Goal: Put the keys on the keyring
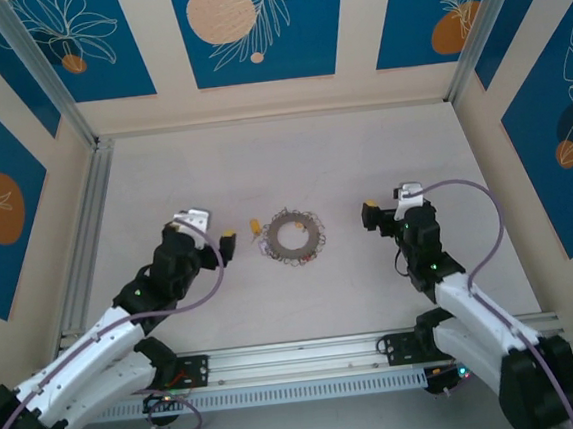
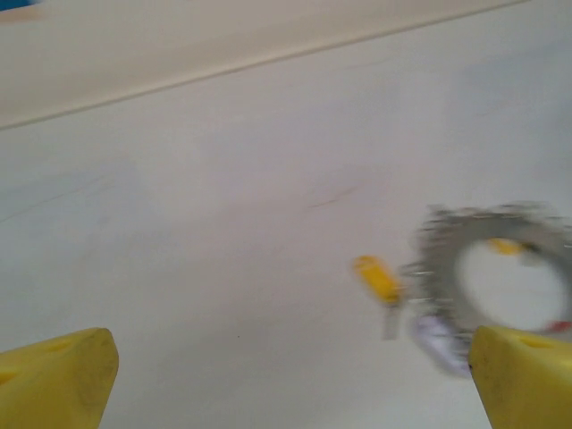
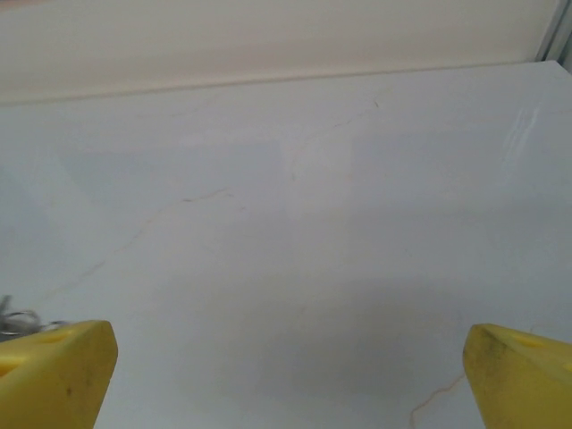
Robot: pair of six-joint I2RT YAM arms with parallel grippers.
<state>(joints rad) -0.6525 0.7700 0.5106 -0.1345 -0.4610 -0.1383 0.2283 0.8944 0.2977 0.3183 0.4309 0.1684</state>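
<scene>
The left gripper's yellow fingertips (image 2: 54, 380) sit at the bottom corners of the left wrist view. They are spread wide with only bare table between them, so the left gripper (image 2: 290, 384) stands fully open and holds nothing. Just past its right fingertip lies the keyring (image 2: 442, 273), a flat grey ring with a fringe of small silvery pieces, blurred here. A yellow-tagged key (image 2: 377, 277) lies on the table right beside the ring's left rim; whether it is hooked on or merely touching, I cannot tell. A pale purple tag (image 2: 435, 338) shows at the ring's near rim, a second yellow tag (image 2: 505, 246) at its far inner edge, and a speck of red (image 2: 561, 326) on its right side.

From above, the keyring (image 1: 278, 241) lies flat near the middle of the table (image 1: 275, 311), between the two arms. The left gripper (image 1: 211, 233) hovers just left of it without touching it, and the yellow-tagged key (image 1: 255, 224) lies between fingertip and ring. The right gripper (image 1: 388, 206) is further off on the ring's right side, towards the table's right edge. In the right wrist view its yellow fingertips (image 3: 54, 375) are likewise at the bottom corners, and the right gripper (image 3: 290, 380) is wide open and empty over bare table.
</scene>
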